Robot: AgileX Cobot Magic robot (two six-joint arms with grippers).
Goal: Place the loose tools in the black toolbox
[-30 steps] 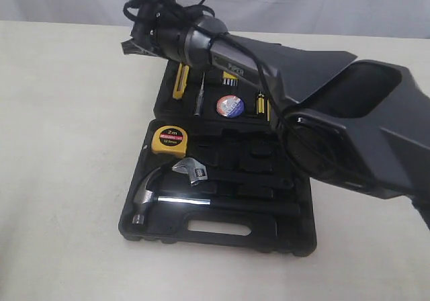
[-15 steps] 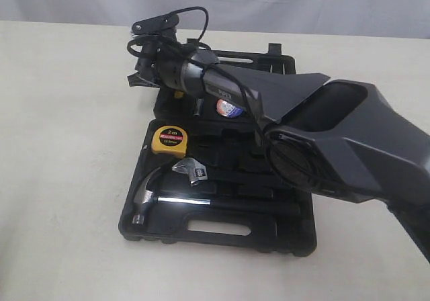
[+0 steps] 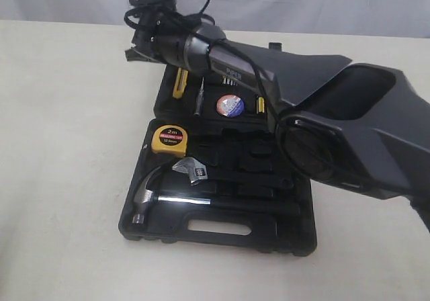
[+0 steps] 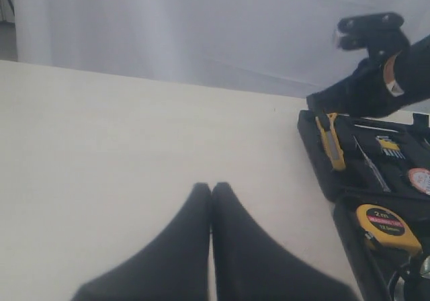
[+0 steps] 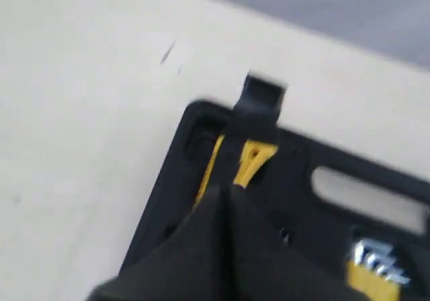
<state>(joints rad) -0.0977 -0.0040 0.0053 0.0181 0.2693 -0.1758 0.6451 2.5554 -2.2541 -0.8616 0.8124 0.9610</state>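
Note:
The black toolbox [image 3: 295,237] lies open on the table. In its near half sit the yellow tape measure [image 3: 168,140], a steel hammer and a wrench. The far half holds the yellow-black utility knife [image 3: 179,83] and the tape roll [image 3: 229,105]. My right gripper [image 3: 132,54] hangs shut and empty just above the far left corner, over the knife [image 5: 250,160]. My left gripper [image 4: 211,187] is shut with nothing in it, over bare table left of the toolbox [image 4: 314,154]. From there the knife [image 4: 330,140] and the tape measure [image 4: 388,227] show.
The hammer [image 3: 151,195] and the wrench [image 3: 192,170] lie in their recesses, and small bits in yellow holders [image 3: 260,104] sit beside the tape roll. A latch [image 5: 262,99] sticks out from the toolbox's edge. The right arm [image 3: 336,123] spans the toolbox's right side. Pale tabletop surrounds the case.
The right gripper dropped onto the far left corner over the utility knife, then rose again to about its earlier height. The tools have not shifted.

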